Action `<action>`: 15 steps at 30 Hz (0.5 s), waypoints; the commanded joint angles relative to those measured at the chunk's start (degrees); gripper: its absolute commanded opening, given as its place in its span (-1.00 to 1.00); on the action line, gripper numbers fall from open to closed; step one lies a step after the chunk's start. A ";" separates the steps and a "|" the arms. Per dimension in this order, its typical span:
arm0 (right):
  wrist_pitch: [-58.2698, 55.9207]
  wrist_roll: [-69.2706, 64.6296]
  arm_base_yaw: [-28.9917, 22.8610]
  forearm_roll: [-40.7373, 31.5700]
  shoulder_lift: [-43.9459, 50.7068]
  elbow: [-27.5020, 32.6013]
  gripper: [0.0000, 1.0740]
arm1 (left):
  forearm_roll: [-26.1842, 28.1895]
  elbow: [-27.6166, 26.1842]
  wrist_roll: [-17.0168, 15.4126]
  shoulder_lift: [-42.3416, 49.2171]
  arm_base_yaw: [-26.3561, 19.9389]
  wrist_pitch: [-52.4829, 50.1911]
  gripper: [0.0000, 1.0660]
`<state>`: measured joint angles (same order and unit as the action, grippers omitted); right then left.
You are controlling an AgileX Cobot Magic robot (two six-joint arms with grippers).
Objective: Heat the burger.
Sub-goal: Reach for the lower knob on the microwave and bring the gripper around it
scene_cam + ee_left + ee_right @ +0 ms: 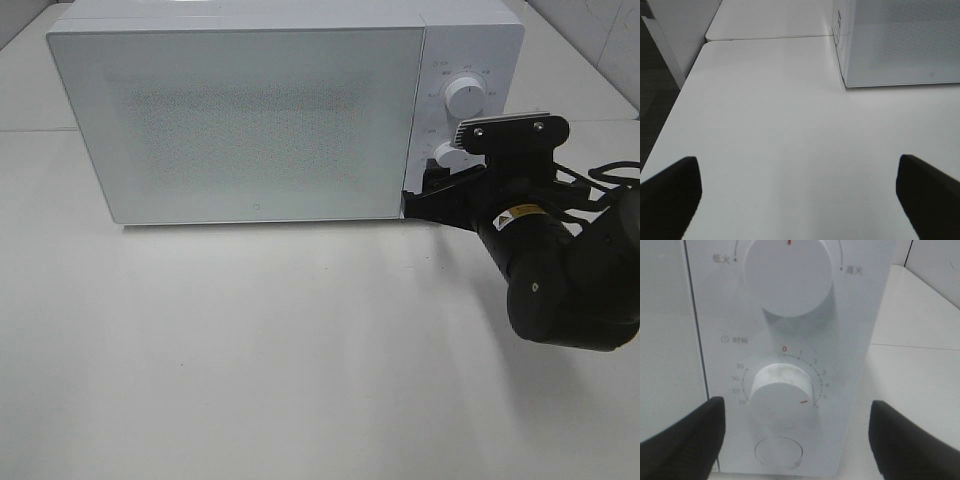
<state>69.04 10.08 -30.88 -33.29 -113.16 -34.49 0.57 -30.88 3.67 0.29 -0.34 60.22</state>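
The burger is out of view. The white microwave (240,120) stands at the back of the table with its frosted door (250,125) shut. My right gripper (432,185) is right in front of the control panel, open, its fingers either side of the timer knob (782,390) without touching it. The knob's red mark sits away from 0, near the 5 mark. Above it is the power knob (788,275). My left gripper (800,195) hangs open over bare table, holding nothing, with the microwave's left corner (845,82) ahead of it.
The white table (300,350) spreads out in front of the microwave. A round button (778,452) sits below the timer knob. The table's left edge (670,125) drops to dark floor. A seam (770,37) joins a second tabletop behind.
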 commanded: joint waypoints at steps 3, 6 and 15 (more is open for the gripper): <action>5.44 -0.17 -0.17 2.29 -0.34 -1.83 0.42 | 0.06 0.00 -0.23 0.86 -0.06 -0.86 0.84; 5.50 0.17 -0.17 2.29 -0.46 -2.12 0.42 | 0.06 0.00 -0.23 0.86 -0.06 -0.86 0.84; 6.42 0.69 0.06 2.23 -4.64 -4.87 0.42 | -0.06 0.00 -0.23 0.86 -0.06 -0.86 0.84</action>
<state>69.10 10.14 -31.00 -31.74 -117.80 -38.73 0.57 -30.88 3.67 0.29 -0.34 60.22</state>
